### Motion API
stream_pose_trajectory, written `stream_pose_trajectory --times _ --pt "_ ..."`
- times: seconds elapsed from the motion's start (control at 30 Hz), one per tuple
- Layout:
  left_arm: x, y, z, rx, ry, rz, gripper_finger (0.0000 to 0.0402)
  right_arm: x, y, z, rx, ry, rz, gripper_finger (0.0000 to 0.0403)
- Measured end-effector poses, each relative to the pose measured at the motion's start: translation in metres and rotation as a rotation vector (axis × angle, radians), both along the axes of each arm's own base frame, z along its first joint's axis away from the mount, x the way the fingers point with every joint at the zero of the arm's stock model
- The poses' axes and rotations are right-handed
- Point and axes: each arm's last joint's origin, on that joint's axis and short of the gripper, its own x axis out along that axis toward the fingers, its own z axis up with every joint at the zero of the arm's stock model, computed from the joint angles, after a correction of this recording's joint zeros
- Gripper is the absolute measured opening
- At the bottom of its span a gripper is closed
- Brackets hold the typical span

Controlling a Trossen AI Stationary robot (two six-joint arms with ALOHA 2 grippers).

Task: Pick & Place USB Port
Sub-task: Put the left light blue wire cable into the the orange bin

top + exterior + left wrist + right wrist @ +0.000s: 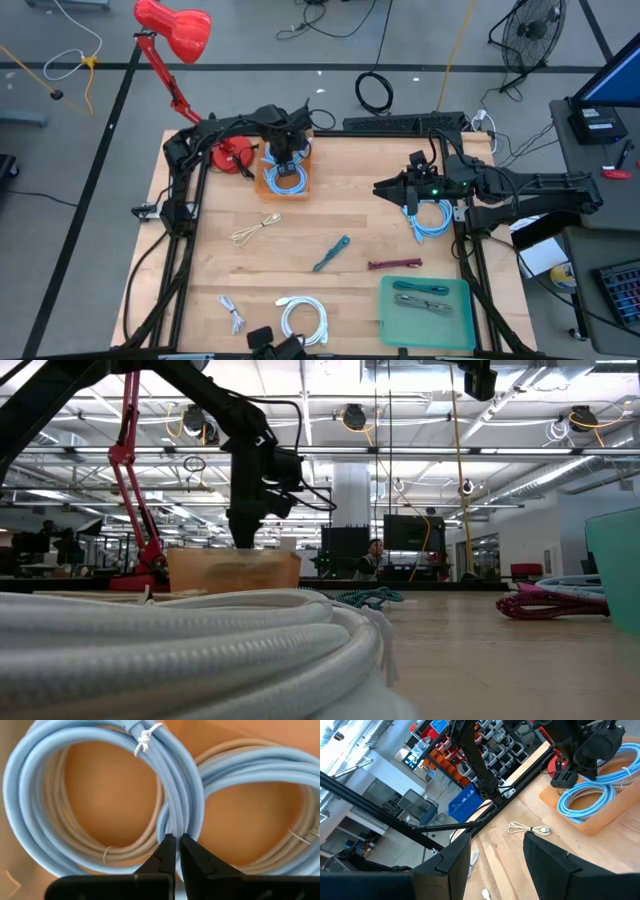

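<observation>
Two coils: both light-blue cables (pixel 100 795) lie overlapping in your orange tray (pixel 268 181); lifting one may drag its neighbour.
Left gripper (pixel 175 842): jaws pinched on the coil's strands; thin hold, could slip.
Right gripper (pixel 495 850): spread, empty, idle above another blue cable (pixel 432 220).

The cable coils (pixel 288 178) lay in the tray (pixel 268 186) at the table's (pixel 350 215) rear left, with the lamp base (pixel 235 157) just left of it.

both arms were matte black, jointed, with black cables along them. the left gripper (pixel 175 851) had tapered black fingers; the right gripper (pixel 495 857) broad flat ones.
</observation>
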Motion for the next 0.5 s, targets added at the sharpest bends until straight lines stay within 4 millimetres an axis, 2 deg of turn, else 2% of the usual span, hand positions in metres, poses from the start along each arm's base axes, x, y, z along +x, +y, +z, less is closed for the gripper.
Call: stream_pose_trajectory --times 0.5 --pt "-0.001 0.014 0.006 0.113 0.006 0.011 0.0004 0.000 0.000 0.000 0.011 0.000 0.001 0.0171"
